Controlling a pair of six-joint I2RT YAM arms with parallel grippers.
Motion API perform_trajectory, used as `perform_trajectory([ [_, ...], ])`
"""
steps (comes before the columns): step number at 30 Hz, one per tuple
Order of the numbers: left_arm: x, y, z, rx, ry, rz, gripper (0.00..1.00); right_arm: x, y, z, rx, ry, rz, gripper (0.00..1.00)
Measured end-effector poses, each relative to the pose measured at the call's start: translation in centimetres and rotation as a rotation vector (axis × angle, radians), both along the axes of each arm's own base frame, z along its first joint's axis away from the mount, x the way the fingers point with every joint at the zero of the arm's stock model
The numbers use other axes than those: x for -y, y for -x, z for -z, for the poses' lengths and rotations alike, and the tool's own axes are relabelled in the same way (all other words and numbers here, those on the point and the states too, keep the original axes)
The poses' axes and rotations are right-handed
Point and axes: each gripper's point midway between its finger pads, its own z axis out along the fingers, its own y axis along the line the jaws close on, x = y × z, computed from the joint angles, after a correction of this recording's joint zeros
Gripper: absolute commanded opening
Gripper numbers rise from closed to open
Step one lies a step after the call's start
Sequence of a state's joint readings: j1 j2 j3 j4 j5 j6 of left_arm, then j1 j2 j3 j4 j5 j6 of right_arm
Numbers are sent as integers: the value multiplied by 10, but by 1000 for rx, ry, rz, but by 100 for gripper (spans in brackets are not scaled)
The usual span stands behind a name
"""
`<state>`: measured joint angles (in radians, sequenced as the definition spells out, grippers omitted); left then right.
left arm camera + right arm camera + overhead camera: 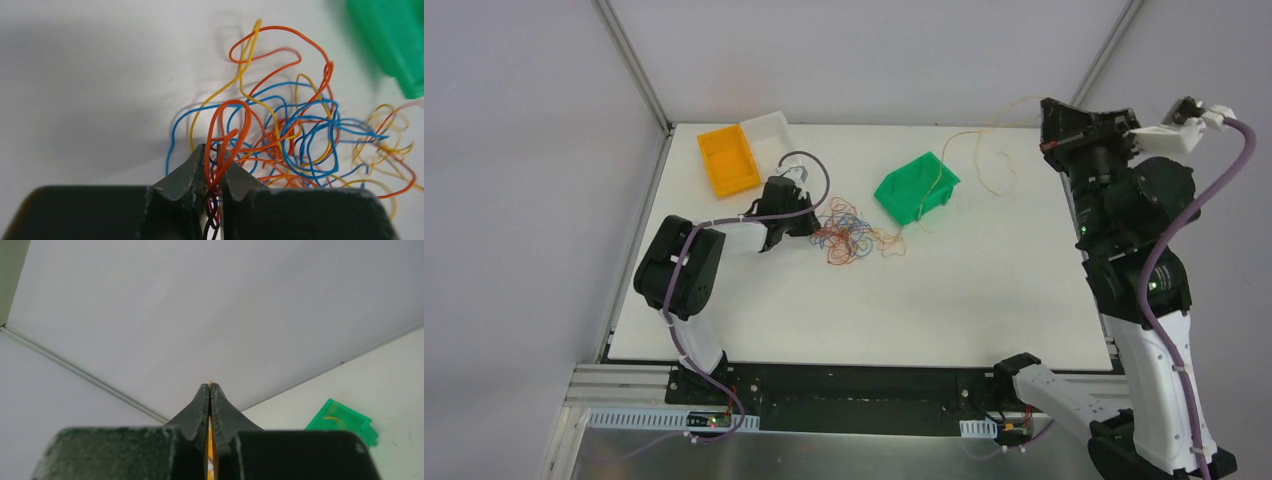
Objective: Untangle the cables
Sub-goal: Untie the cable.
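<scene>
The cables lie as a loose clump of orange, blue, red and yellow wires mid-table. My left gripper is low at the clump's left edge. In the left wrist view, the left gripper has its jaws closed on orange loops, and the rest of the cables spread beyond. My right gripper is raised at the back right. It is shut on a yellow cable, whose thin strand trails down toward the green bin.
The green bin sits tilted just right of the clump and also shows in the right wrist view. An orange bin and a white bin stand at the back left. Frame posts rise at both back corners.
</scene>
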<state>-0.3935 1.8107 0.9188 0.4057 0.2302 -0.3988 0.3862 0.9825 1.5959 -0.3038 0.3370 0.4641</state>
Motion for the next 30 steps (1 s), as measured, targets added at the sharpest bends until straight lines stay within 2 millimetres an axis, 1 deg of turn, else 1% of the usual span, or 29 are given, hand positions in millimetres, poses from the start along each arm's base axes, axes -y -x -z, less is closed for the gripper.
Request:
perform_trajectory([
  [2,-28,8,11,-61,-63,-75,11,17,8,4,9,1,69,0],
  [3,-36,12,12,-75,-89,-99,11,25,11,7,8,5,105,0],
  [4,-45,16,10,-84,-115,-123,11,30,12,11,3,10,128,0],
  [5,-50,19,6,-82,-131,-136,12,33,12,15,-5,15,144,0],
  [7,-59,23,-6,-64,-149,-152,13,32,6,23,-29,34,153,0],
  [10,-67,29,-29,-21,-161,-166,14,19,-13,40,-83,71,119,0],
  [13,-70,34,-51,22,-161,-163,16,-4,-37,62,-153,113,49,0],
  [16,-75,43,-62,49,-172,-153,16,-28,-63,87,-230,150,-29,0],
  [18,-81,54,-60,50,-191,-145,16,-43,-79,103,-274,168,-77,0],
  [20,-87,64,-54,40,-213,-146,16,-54,-90,114,-306,176,-110,0],
  [23,-93,76,-47,26,-235,-142,16,-64,-105,126,-336,183,-134,0],
  [26,-96,84,-44,26,-238,-139,16,-68,-119,132,-351,183,-133,0],
  [30,-97,86,-41,45,-229,-138,15,-68,-145,137,-359,181,-112,0],
])
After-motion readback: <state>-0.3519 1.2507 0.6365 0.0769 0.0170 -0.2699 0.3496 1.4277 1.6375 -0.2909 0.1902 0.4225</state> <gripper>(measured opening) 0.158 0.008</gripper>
